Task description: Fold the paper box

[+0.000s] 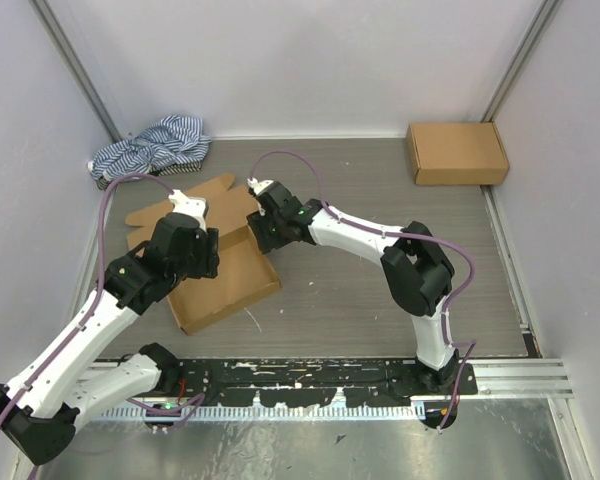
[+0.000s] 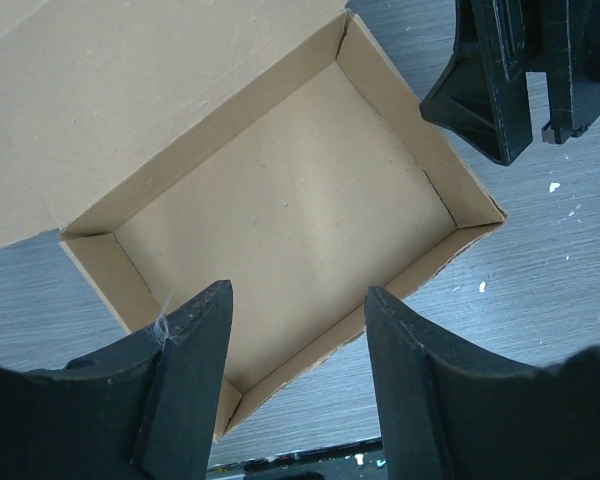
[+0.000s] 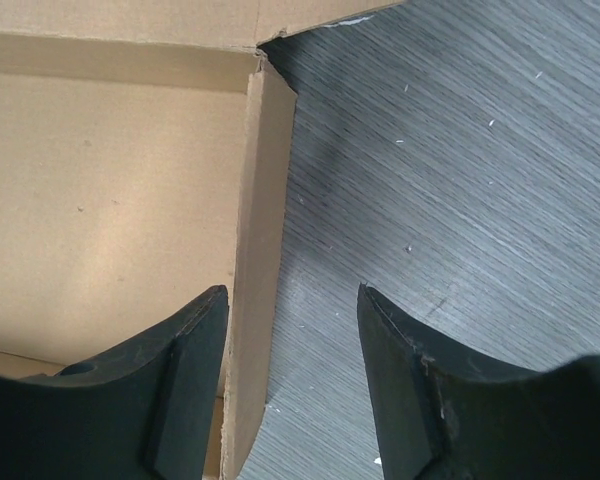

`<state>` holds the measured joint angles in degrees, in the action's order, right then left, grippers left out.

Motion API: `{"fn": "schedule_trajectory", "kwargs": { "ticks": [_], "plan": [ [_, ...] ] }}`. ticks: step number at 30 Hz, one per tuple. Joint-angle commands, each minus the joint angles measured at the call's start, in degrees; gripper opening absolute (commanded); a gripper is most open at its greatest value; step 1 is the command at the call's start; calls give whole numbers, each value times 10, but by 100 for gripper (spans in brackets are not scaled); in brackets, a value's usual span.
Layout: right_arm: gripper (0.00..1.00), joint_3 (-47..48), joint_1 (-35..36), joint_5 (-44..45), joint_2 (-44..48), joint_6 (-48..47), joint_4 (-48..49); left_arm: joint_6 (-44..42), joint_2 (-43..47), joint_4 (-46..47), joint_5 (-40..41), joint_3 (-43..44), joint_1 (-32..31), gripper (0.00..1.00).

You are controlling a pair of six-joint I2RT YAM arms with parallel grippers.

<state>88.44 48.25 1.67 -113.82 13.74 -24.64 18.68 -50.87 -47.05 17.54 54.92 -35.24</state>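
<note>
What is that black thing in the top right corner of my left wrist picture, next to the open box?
Observer: That is the right gripper. Its own camera shows a side wall of the paper box standing between its open fingers.
Operator: Is anything else lying around?
Observer: Yes, a second cardboard box, closed, in the far right corner.
Operator: Anything more?
Observer: A striped cloth, bunched up in the far left corner.
</note>
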Motion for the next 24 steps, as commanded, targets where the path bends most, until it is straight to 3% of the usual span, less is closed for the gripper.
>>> {"fn": "schedule_trajectory", "kwargs": {
  "ticks": [1,10,18,24],
  "plan": [
    [59,18,2,-12,22,10,31,1,1,2,7,-5,0,62],
    [57,46,4,-50,-17,27,38,1,-4,1,4,-6,0,62],
    [37,63,4,-37,-61,45,29,2,-5,0,4,-6,0,62],
    [12,36,1,75,-29,67,-14,5,-7,1,5,-8,0,62]
  ]
}}
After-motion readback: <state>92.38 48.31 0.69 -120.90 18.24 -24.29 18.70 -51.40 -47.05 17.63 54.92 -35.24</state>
